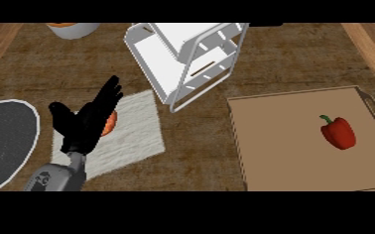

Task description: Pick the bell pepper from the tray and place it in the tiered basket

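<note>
The pepper (pixel 338 132) lies in the tray (pixel 293 148), far to the right of my left hand (pixel 86 120), stem pointing away from me. This hand is open and holds nothing. My right hand is not visible.

We find the tray (pixel 293 148) at the right of the counter (pixel 293 59), with the pepper (pixel 338 132) lying in it toward its right side. The basket (pixel 187 62) stands behind the tray and to its left, near the middle, and a cloth (pixel 135 134) lies left of the tray, before the basket. Our left hand (pixel 88 121) rests over the cloth's left part, above a round thing (pixel 110 123), with a mat (pixel 15 139) at the left edge and a bowl (pixel 73 29) at the far left rear.
</note>
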### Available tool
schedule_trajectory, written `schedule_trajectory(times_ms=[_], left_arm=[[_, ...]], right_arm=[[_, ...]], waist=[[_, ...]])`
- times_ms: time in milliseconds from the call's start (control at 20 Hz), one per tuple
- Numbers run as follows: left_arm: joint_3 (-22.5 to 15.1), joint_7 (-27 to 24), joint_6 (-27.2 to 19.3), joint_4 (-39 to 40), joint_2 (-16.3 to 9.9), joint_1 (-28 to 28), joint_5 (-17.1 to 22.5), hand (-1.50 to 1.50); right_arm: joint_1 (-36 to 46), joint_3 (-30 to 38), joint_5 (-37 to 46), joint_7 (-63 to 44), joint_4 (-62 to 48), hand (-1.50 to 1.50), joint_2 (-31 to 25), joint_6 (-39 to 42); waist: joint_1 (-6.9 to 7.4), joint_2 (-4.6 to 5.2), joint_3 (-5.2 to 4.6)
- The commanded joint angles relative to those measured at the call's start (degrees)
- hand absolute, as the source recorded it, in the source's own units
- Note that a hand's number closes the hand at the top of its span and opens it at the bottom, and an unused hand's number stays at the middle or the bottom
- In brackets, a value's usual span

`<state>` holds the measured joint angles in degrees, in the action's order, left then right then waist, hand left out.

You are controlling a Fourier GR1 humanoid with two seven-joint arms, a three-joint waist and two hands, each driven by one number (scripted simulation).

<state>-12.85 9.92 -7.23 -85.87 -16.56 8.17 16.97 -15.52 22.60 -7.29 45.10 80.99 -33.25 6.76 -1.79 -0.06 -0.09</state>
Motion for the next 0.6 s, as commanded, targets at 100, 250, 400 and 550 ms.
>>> schedule_trajectory(times_ms=[100, 250, 400, 550], left_arm=[[0.03, 1.25, 0.42, -0.67, -0.02, -0.19, 0.19, 0.0], [0.4, 1.74, 0.22, -0.42, 0.49, 1.66, 0.34, 0.0], [0.26, -0.01, 0.79, 1.57, 0.78, 1.54, -0.53, 0.0], [-1.83, -1.74, 0.87, -0.43, 1.71, -2.65, -2.01, 0.0]], right_arm=[[-9.1, 3.45, 11.3, -10.85, 9.93, -1.5, -4.74, -11.08], [-12.77, 2.47, 17.49, -21.94, 18.68, -1.5, -5.05, -15.26], [-16.32, -1.79, 22.46, -34.4, 31.23, -1.5, -1.8, -16.63], [-17.62, -5.42, 26.6, -45.48, 40.95, -1.5, -0.56, -14.86]], waist=[[0.08, -0.13, -0.19], [-0.03, 0.02, -0.31], [0.38, 0.13, -0.29], [1.62, 0.08, -0.14]])
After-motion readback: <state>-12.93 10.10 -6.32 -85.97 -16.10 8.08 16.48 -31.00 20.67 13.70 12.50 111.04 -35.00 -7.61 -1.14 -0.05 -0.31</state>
